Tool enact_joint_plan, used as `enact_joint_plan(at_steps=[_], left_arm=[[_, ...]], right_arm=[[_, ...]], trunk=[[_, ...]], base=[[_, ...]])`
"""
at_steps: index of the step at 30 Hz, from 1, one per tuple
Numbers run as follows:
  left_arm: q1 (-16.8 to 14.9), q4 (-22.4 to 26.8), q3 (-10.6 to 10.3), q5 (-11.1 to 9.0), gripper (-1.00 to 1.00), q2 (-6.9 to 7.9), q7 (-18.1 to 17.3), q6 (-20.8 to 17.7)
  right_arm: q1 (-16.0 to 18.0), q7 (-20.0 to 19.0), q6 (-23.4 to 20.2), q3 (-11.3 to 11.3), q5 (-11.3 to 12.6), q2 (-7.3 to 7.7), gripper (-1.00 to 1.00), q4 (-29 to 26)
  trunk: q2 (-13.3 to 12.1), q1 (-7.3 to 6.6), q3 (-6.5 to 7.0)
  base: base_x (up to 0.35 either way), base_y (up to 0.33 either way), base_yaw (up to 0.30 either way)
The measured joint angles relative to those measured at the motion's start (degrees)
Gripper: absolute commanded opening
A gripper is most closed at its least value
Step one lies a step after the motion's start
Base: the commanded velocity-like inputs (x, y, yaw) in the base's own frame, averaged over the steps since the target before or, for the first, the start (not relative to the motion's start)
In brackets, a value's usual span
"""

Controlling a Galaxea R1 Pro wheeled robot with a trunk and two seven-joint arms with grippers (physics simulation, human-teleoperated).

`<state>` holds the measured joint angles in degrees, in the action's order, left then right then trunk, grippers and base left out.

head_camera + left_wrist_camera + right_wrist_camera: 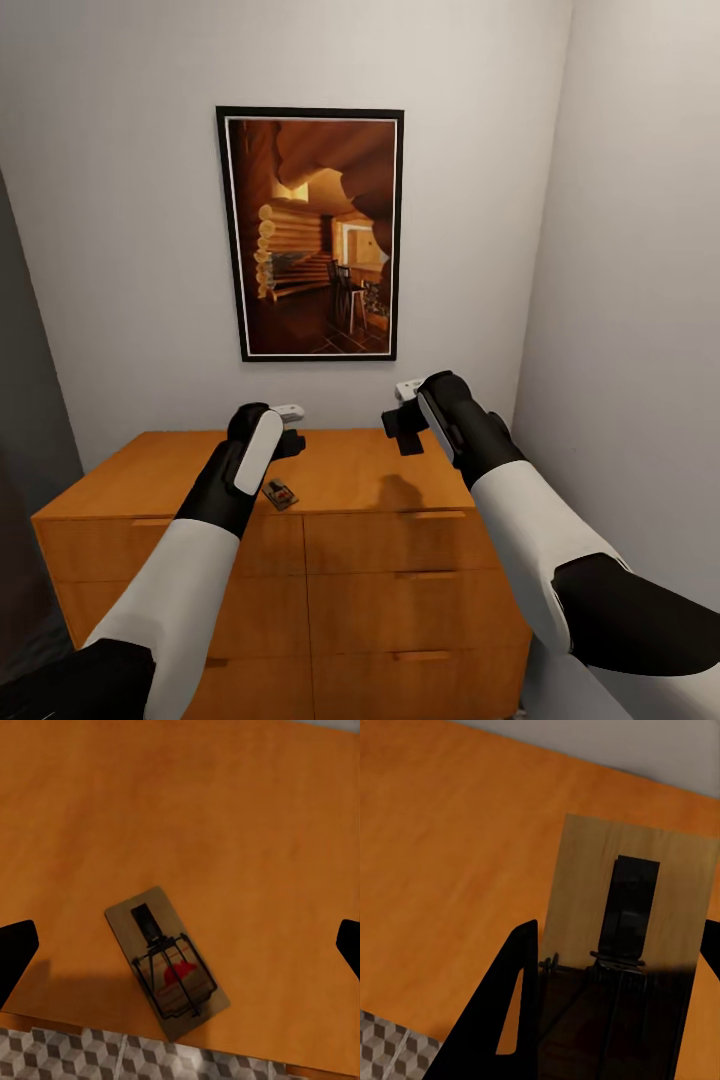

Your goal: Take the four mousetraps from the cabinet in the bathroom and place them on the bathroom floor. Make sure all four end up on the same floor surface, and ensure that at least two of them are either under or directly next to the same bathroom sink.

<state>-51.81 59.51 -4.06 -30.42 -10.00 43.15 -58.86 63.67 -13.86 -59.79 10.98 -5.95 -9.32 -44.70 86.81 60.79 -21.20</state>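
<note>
One mousetrap (281, 494) (166, 952), a small wooden board with black wire and a red patch, lies on the top of the orange-brown cabinet (160, 470) close to its front edge. My left gripper (288, 440) (184, 945) hovers above it, open, with a finger on either side and clear of the board. My right gripper (405, 428) (619, 967) is raised above the cabinet top, shut on a second mousetrap (630, 900) (410, 442). The cube-patterned bathroom floor (67, 1056) (382, 1046) shows past the cabinet's front edge.
A framed picture (310, 235) of a log interior hangs on the wall behind the cabinet. A side wall (640, 300) stands close on the right of the cabinet. The cabinet's drawer fronts (400, 590) are all closed.
</note>
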Motion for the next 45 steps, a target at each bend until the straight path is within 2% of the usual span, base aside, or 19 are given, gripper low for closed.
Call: enact_joint_plan(at_steps=[3, 6, 11, 18, 24, 31, 39, 45], left_arm=[[0.0, -1.3, 0.1, 0.0, 1.0, 0.0, 0.0, 0.0], [-0.6, -6.1, 0.2, -0.2, 1.0, 0.0, 0.0, -0.1], [-3.9, -11.1, 0.2, -1.6, 1.0, 0.0, 0.1, -0.1], [-5.5, -12.5, 0.3, -3.7, 1.0, 0.0, 0.1, -0.2], [-7.5, -12.8, 0.4, -4.1, 1.0, 0.0, 0.1, -0.2], [-8.4, -14.5, 0.6, -4.0, 1.0, 0.31, 0.0, -0.2], [-12.0, -20.9, 0.7, -3.9, 1.0, 1.36, 0.0, -0.2], [-12.6, -22.9, 0.8, -3.9, 1.0, 1.48, 0.1, -0.2]], right_arm=[[0.0, 0.0, 0.0, 0.0, 0.0, 0.0, -1.0, 0.1], [0.0, 0.0, 0.0, 0.0, 0.0, 0.01, -1.0, 0.6], [0.0, 0.0, 0.0, 0.0, 0.0, 0.06, -1.0, 1.1], [0.0, 0.0, 0.0, 0.0, 0.0, 0.08, -1.0, 1.7], [0.0, 0.0, 0.0, 0.0, 0.0, 0.09, -1.0, 2.9], [0.0, 0.0, 0.0, 0.0, 0.0, 0.09, -1.0, 4.1], [0.0, 0.0, 0.0, 0.0, 0.0, 0.09, -1.0, 4.3], [0.0, 0.1, 0.0, -0.1, -0.1, 0.09, -1.0, 4.3]], trunk=[[0.0, 0.0, 0.0], [0.0, 0.0, 0.0], [0.0, 0.0, 0.0], [0.0, 0.0, 0.0], [0.0, 0.0, 0.0], [0.0, 0.0, 0.0], [0.0, 0.0, 0.0], [0.0, 0.0, 0.0]], base=[[0.0, 0.0, 0.0], [0.0, 0.0, 0.0], [0.0, 0.0, 0.0], [0.0, 0.0, 0.0], [0.0, 0.0, 0.0], [0.0, 0.0, 0.0], [0.0, 0.0, 0.0], [0.0, 0.0, 0.0]])
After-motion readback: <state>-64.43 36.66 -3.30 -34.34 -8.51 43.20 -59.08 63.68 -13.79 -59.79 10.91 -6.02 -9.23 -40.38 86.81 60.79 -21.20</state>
